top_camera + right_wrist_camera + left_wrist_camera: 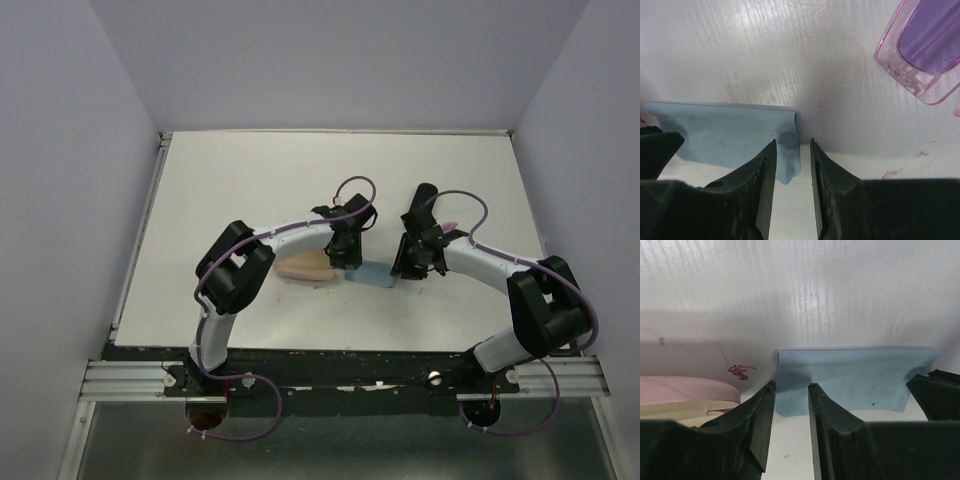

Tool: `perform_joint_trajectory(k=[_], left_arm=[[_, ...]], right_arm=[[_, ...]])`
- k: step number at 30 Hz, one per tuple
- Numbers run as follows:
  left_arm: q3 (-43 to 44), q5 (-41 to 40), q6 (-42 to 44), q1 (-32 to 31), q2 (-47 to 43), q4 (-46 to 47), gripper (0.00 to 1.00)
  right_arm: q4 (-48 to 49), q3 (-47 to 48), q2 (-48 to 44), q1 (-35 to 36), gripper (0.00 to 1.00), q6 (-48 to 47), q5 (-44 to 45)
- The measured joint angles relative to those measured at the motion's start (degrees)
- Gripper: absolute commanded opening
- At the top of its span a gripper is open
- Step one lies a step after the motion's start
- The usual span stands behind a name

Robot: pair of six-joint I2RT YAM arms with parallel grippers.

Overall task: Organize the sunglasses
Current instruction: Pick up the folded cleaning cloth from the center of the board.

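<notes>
Lying flat on the white worktop, a light blue cloth sits midway between the two arms, with one arm reaching in at each of its ends. The left tool is low over the cloth's left end. Its two dark fingers stand a narrow gap apart, and the near left corner of the cloth reaches into that gap without being pinched. That end of the cloth lies flat on the worktop. The right tool is at the cloth's right end in the same pose. Its fingers are slightly parted, the cloth's near right corner lies between their tips, and bare worktop shows in the rest of the gap. Just beside the cloth's left end lies a pink case with a cream lower half, and a few red marks stain the worktop between the case and the cloth. The pink-purple sunglasses lie beyond the cloth's right end, on its far side and apart from it. Neither tool touches them. The right wrist view shows only one translucent frame corner and a violet lens.
</notes>
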Motion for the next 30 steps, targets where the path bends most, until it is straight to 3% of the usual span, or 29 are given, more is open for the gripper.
perform_joint_trajectory(k=[5,10,14,22,26,30], left_arm=[[0.8,0.0,0.4,0.0,0.7,0.0,0.34],[1.5,0.3,0.7,0.0,1.3,0.1,0.23],[1.7,0.5,1.1,-0.3,1.6,0.2,0.0],[2.0,0.9,1.7,-0.6,1.9,0.5,0.0],[1.8,1.0,1.7,-0.6,1.8,1.2,0.0],[1.7,0.9,1.7,-0.7,1.8,1.7,0.0]], right_arm=[[0.7,-0.2,0.4,0.0,0.36,-0.4,0.0],[1.9,-0.2,0.8,0.0,0.33,-0.5,-0.1],[2.8,-0.2,1.0,0.0,0.22,-1.0,-0.3],[4.6,-1.0,1.2,0.0,0.17,-1.7,-2.0],[5.3,-1.1,1.4,0.0,0.27,-1.9,-3.4],[5.4,-0.9,1.4,0.0,0.29,-2.0,-3.6]])
